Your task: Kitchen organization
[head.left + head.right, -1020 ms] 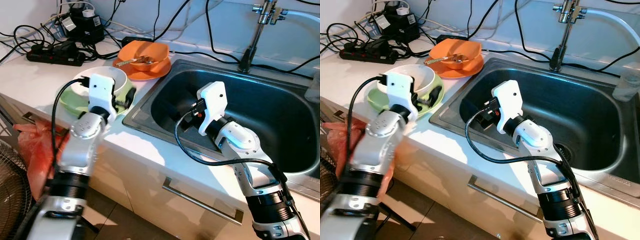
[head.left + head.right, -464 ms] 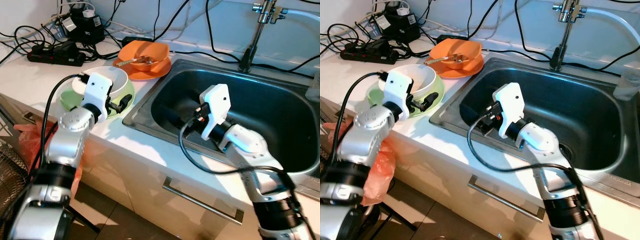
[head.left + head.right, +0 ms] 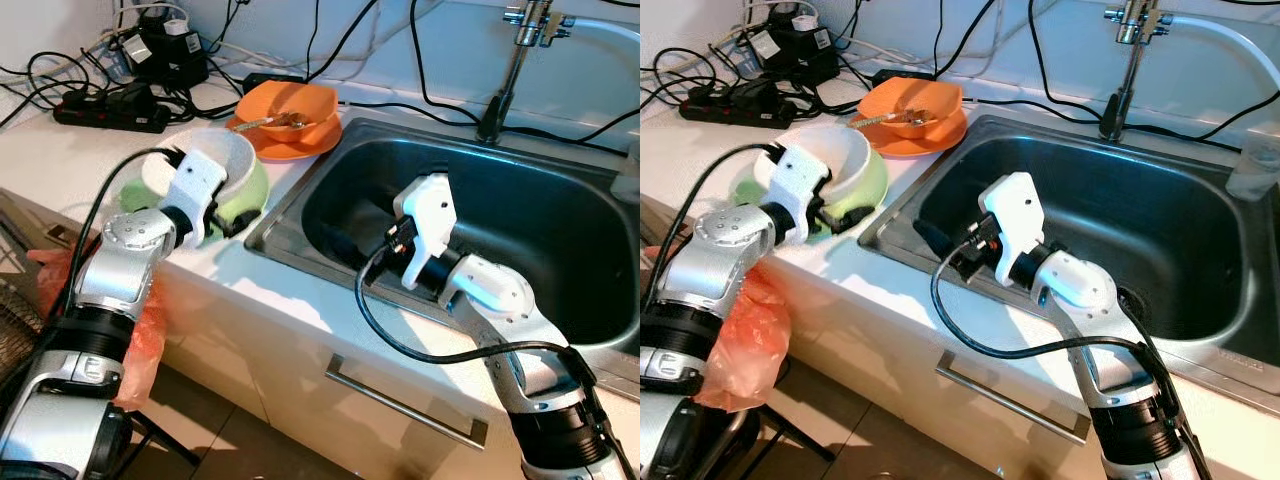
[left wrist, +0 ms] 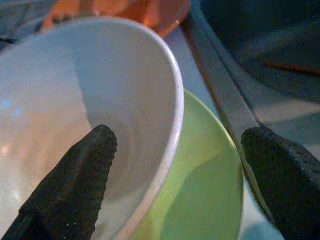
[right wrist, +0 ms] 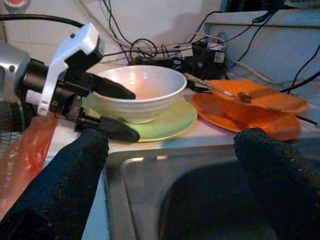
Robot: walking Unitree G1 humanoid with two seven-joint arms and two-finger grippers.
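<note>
Grasp step: left gripper (image 4: 175, 150) fingers open, straddling white bowl (image 3: 232, 165) rim beside sink (image 3: 560, 215).
Next: close, lift; right gripper (image 5: 170, 165) open.

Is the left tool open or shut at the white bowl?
Open: the left tool straddles the white bowl's rim, one finger inside, one outside.

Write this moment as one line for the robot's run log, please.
left gripper: open, one finger inside white bowl, one outside its rim | bowl: on green plate | right gripper: open, above sink | orange bowl: untouched
</note>
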